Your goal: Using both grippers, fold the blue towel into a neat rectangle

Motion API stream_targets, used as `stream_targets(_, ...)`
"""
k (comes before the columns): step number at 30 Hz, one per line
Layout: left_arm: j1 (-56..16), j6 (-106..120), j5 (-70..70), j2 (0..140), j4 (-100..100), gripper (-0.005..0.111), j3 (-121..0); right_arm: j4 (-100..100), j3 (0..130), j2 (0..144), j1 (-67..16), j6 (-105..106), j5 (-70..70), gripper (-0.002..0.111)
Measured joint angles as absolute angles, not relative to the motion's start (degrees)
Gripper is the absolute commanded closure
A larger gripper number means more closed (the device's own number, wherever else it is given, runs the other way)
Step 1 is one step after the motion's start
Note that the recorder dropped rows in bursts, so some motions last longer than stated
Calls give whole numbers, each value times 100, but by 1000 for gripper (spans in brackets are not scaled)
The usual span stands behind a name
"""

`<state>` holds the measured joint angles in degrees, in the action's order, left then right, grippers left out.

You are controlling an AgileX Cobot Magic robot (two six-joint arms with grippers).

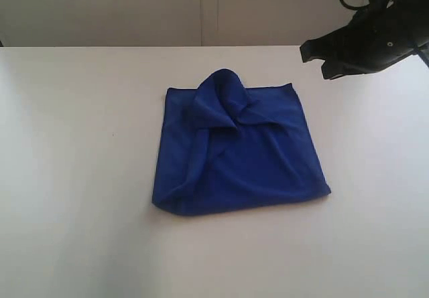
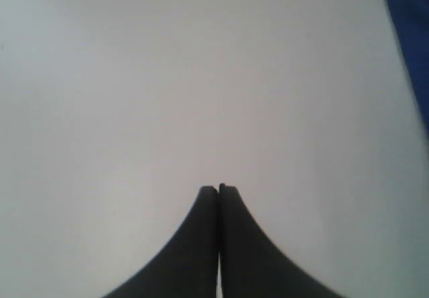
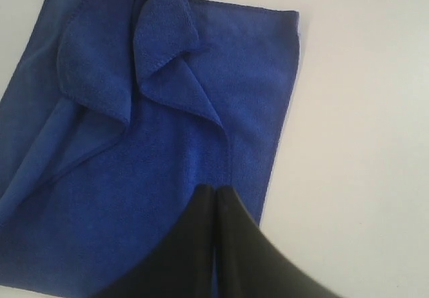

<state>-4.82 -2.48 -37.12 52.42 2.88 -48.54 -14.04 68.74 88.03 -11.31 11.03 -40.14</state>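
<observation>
Blue towel lies below my raised right gripper, clenched empty like my left gripper; seemingly near-square, bunched far-side.

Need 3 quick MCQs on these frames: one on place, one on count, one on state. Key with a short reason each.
1. In the exterior view, where on the blue towel is the bunched flap?
A) near edge
B) far edge
C) near right corner

2. How many arms show in the exterior view?
A) none
B) one
C) two

3. The right gripper is:
A) wide open
B) shut on the towel
C) shut, holding nothing

Key:
1 B, the flap rises at the towel's far edge.
2 B, only the right arm shows, at upper right.
3 C, its fingers meet with no cloth between them.
</observation>
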Motion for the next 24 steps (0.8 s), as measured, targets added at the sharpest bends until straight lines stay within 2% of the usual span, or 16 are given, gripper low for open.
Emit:
stream_targets(5, -482, 189, -3221, 5551, -697, 107, -5012, -1414, 6874, 8803, -1131, 1113, -3971, 108)
stream_targets(13, -482, 1518, -3258, 7267, -2820, 107, -5808, -2248, 6891, 9442, -1131, 1917, -3800, 108)
stream_targets(24, -1316, 1801, -3346, 9400, -3467, 107, -7112, -3995, 7754, 10976, -958, 2805, -3777, 108)
